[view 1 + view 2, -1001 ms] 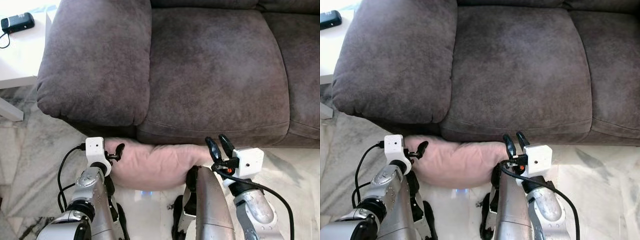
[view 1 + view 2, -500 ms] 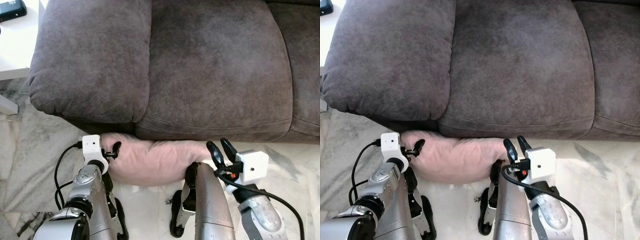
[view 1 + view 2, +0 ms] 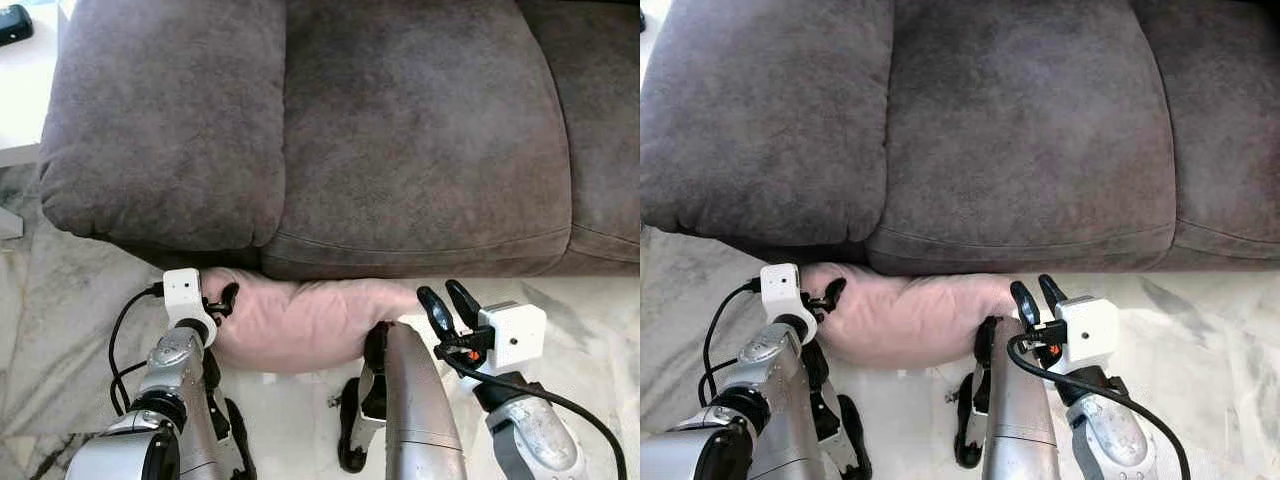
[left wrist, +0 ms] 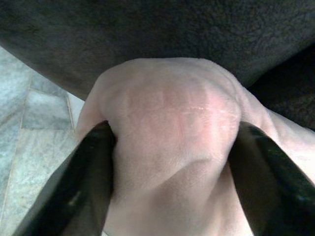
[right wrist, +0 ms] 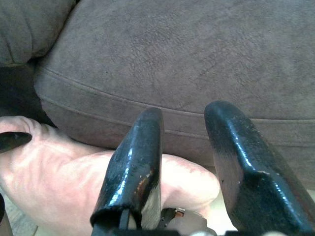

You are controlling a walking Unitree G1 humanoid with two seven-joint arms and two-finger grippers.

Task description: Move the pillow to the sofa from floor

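A pale pink pillow (image 3: 300, 322) lies on the marble floor, pressed against the front of the dark brown sofa (image 3: 400, 130). My left gripper (image 3: 222, 301) is open around the pillow's left end; the left wrist view has both black fingers (image 4: 83, 187) wide apart, with the pink fabric (image 4: 167, 128) between them. My right gripper (image 3: 447, 303) hovers just above the pillow's right end, open, with nothing between its fingers (image 5: 135, 162). The sofa seat cushion (image 5: 197, 64) lies straight ahead of it.
The sofa's fat left armrest (image 3: 160, 120) overhangs the pillow's left end. A white table (image 3: 25, 100) with a black device (image 3: 12, 22) stands at far left. My legs and feet (image 3: 400, 400) stand on pale marble floor (image 3: 70, 300) right behind the pillow.
The camera has shifted so the sofa sits higher and further left in view. The left gripper is open around the pillow; the right gripper stays open above it.
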